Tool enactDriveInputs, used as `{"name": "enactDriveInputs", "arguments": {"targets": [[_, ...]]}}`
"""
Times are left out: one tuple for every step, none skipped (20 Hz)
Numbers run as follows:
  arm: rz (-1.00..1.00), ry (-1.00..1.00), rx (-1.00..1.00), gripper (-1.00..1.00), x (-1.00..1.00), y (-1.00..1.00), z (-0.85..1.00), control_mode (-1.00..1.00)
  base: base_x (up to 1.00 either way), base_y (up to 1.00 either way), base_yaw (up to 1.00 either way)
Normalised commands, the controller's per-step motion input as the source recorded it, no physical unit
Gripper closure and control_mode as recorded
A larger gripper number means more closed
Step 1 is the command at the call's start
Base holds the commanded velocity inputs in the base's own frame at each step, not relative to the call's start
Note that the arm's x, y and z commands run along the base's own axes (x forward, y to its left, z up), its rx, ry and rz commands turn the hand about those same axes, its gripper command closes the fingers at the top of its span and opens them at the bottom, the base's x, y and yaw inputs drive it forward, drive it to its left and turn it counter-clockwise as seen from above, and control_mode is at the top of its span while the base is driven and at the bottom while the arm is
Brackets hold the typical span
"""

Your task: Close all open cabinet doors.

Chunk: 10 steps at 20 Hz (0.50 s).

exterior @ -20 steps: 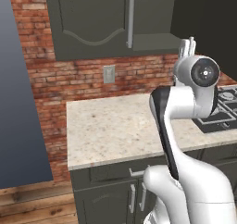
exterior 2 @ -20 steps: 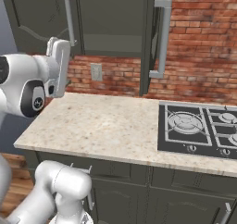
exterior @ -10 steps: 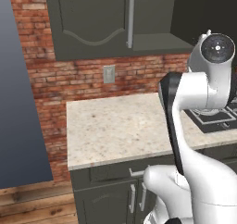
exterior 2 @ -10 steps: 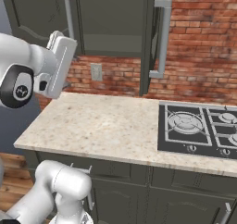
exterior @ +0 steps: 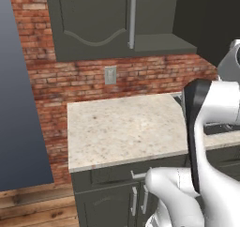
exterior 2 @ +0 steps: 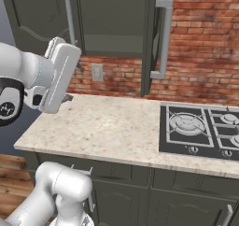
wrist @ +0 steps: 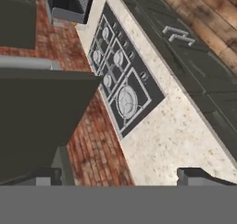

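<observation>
Upper cabinet door (exterior 2: 151,38) stands open, edge-on, above the counter (exterior 2: 107,131).
Gripper (wrist: 125,177) raised beside it; jaws spread apart, holding nothing.

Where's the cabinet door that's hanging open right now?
The open cabinet door shows edge-on near the middle top of the right base view, jutting out from the upper cabinets over the counter, just left of the gas hob.

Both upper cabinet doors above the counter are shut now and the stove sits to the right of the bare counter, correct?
Not quite. The left upper door is shut, but the right upper door stands open, swung out edge-on toward the camera in the right base view. The stove does sit right of the counter.
</observation>
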Motion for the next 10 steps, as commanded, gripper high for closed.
{"name": "enactDriveInputs", "arguments": {"targets": [[0.0, 0.15, 0.0, -1.0, -0.59, -0.12, 0.0, -1.0, 0.0, 0.0, 0.0], [0.0, 0.22, 0.0, -1.0, -0.54, -0.12, 0.0, -1.0, 0.0, 0.0, 0.0], [0.0, 0.25, 0.0, -1.0, -0.53, -0.14, 0.0, -1.0, 0.0, 0.0, 0.0], [0.0, 0.25, 0.0, -1.0, -0.52, -0.16, 0.0, -1.0, 0.0, 0.0, 0.0], [0.0, 0.24, 0.0, -1.0, -0.52, -0.18, 0.0, -1.0, 0.0, 0.0, 0.0], [0.0, 0.16, 0.0, -1.0, -0.54, -0.23, 0.0, -1.0, 0.0, 0.0, 0.0], [0.0, 0.13, 0.0, -1.0, -0.54, -0.26, 0.0, -1.0, 0.0, 0.0, 0.0], [0.0, 0.07, 0.0, -1.0, -0.58, -0.29, 0.0, -1.0, 0.0, 0.0, 0.0], [0.0, 0.07, 0.0, -1.0, -0.58, -0.28, 0.0, -1.0, 0.0, 0.0, 0.0], [0.0, 0.06, 0.0, -1.0, -0.61, -0.28, 0.0, -1.0, 0.0, 0.0, 0.0]]}}
